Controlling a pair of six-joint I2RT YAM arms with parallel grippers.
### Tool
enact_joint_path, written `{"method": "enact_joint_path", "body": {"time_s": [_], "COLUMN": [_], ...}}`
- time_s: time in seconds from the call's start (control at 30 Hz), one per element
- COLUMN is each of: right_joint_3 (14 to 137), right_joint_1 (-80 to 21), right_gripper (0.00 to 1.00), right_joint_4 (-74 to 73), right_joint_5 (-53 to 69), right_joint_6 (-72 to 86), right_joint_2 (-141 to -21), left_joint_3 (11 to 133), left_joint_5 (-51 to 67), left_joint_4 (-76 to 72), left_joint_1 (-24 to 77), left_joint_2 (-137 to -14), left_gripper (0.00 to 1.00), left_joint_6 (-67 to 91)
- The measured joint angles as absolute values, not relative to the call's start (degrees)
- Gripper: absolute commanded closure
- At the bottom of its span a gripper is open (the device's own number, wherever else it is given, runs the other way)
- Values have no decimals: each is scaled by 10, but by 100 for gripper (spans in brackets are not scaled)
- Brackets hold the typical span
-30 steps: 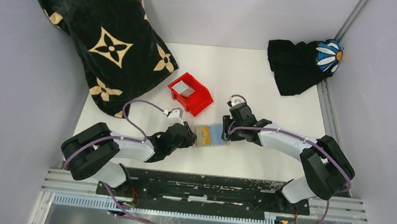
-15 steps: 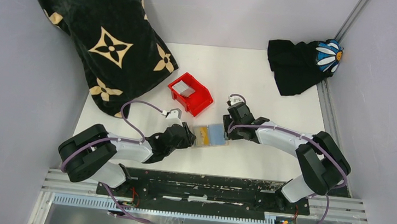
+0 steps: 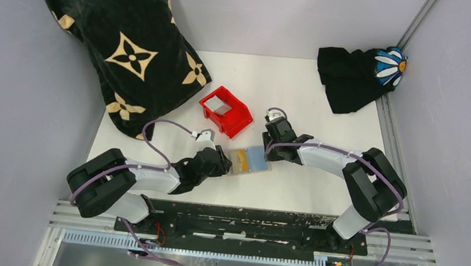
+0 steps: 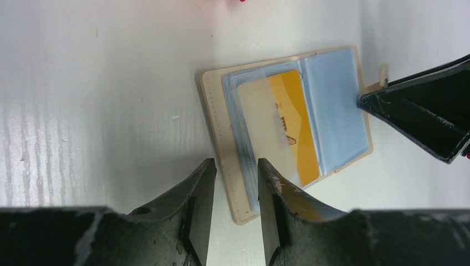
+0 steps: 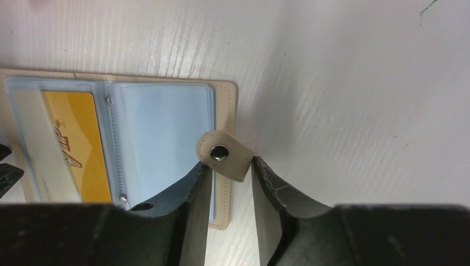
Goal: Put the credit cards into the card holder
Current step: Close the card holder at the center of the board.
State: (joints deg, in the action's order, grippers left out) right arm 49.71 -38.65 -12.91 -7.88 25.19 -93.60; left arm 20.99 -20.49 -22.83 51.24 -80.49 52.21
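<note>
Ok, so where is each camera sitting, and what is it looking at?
Top external: high behind the arms, looking down at the table; both arms show, left gripper and right gripper both at the open card holder.
Left wrist: on the left arm, looking down past its own fingers at the holder's edge.
Right wrist: on the right arm, looking down past its own fingers at the snap tab.
Shared: both wrist views show the yellow card in its clear sleeve.
</note>
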Motion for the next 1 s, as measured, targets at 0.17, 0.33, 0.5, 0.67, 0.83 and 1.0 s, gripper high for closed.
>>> {"method": "enact_joint_path", "body": {"time_s": [0.17, 0.33, 0.5, 0.67, 0.83, 1.0], "right_joint_3": [498, 498, 493, 488, 483, 480], "right_joint_1": [-386, -383, -373, -360, -344, -335], "right_gripper": [67, 67, 69, 75, 78, 79], "right_joint_4": [-123, -118, -108, -97, -81, -74], "right_joint_5": [-81, -75, -60, -44, -23, -11], "right_joint_6": [252, 254, 261, 272, 283, 289], "right_joint_2": [-937, -937, -938, -940, -945, -945], "left_joint_3": [196, 189, 187, 179, 177, 166], "left_joint_5": [-210, -211, -209, -207, -207, -204], "left_joint_4": [-219, -224, -244, -306, -361, -395], "left_joint_1": [512, 512, 512, 512, 511, 509], "left_joint_2": [-782, -776, -786, -815, -847, -856], "left_gripper": [53, 51, 51, 51, 51, 51], "left_joint_6": [522, 522, 522, 523, 524, 531]}}
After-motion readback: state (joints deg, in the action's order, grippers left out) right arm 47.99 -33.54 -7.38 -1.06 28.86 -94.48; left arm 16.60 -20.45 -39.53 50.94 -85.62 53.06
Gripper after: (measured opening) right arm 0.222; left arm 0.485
